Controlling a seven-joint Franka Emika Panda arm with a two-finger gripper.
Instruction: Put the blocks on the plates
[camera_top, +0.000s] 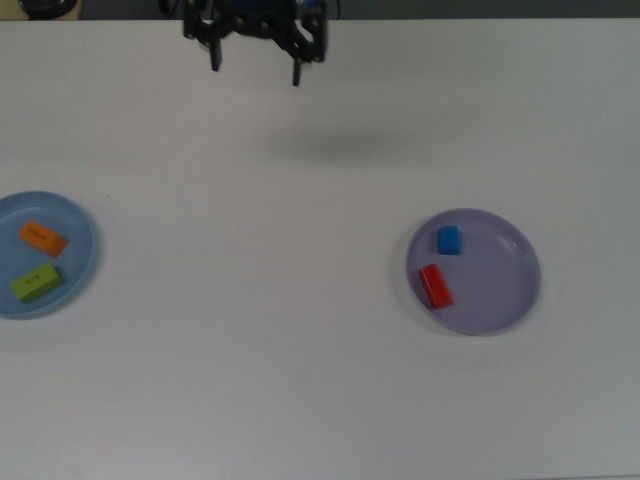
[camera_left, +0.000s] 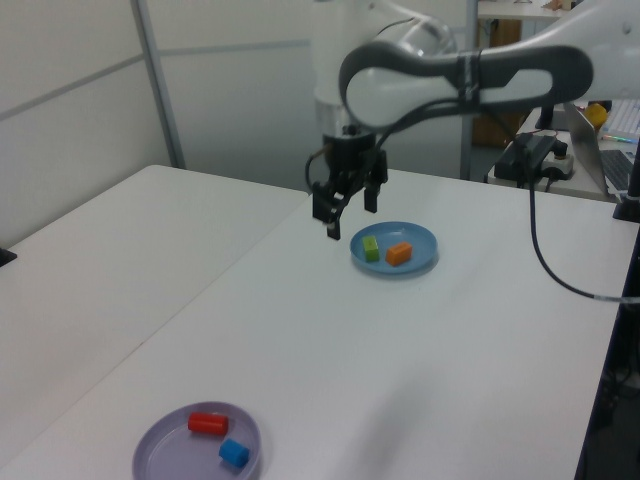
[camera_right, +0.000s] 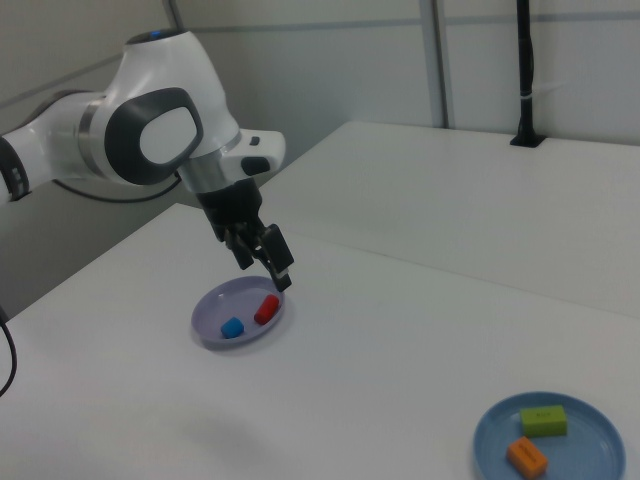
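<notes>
A light blue plate (camera_top: 85, 250) at the top view's left edge carries an orange block (camera_top: 43, 238) and a lime-green block (camera_top: 36, 283). Over on the top view's right, a lavender plate (camera_top: 497, 285) has a blue block (camera_top: 449, 240) and a red block (camera_top: 434, 286) lying in it. My gripper (camera_top: 255, 62) hangs open and empty high above the table, at the top view's upper edge, far from both plates. In the left view the gripper (camera_left: 345, 205) is in the air just left of the blue plate (camera_left: 420, 240). In the right view the gripper (camera_right: 265, 270) shows in front of the lavender plate (camera_right: 215, 310).
White table surface runs between the two plates. The arm's black cable (camera_left: 540, 270) loops above the table on the left view's right. A black post (camera_right: 527, 70) stands at the table's far edge in the right view. Partition walls close the back.
</notes>
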